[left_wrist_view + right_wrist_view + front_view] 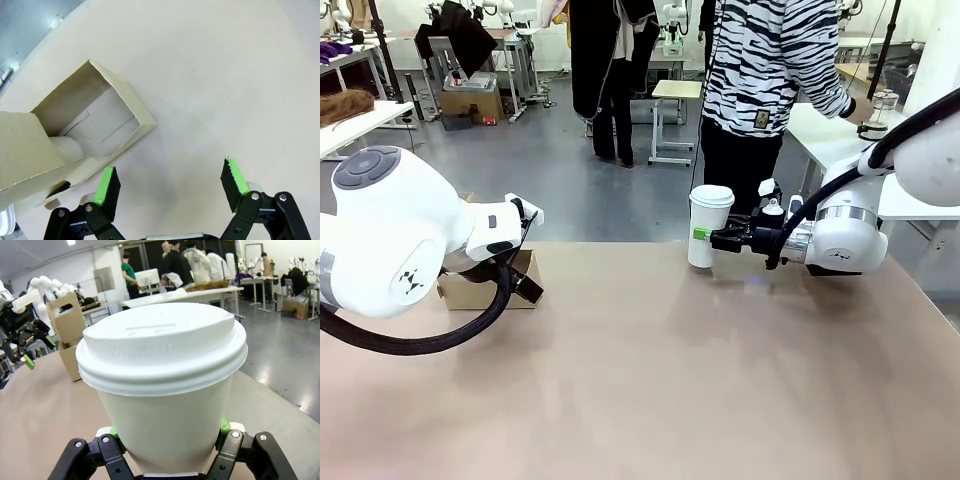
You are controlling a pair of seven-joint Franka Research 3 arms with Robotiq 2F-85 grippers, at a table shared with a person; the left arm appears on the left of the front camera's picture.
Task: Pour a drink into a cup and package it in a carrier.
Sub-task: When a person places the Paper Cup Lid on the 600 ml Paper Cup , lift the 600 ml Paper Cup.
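Right arm: reaches in from the right with its wrist level and fingers pointing sideways across the desk (670, 380).
Right pincer (705, 237) (170, 431): pinches the cup (708, 215) (165, 390), one green pad on each side of its lower wall.
Cup: upright with its lid (160, 340) on, near the desk's far edge. I cannot tell whether its base touches the desk.
Left arm: bent over the desk's left part, wrist turned downward.
Left pincer (171, 180): spread wide and holding nothing, over bare desk just beside the carrier (75, 130) (480, 293).
Carrier: stands on the left side of the desk, well apart from the cup.
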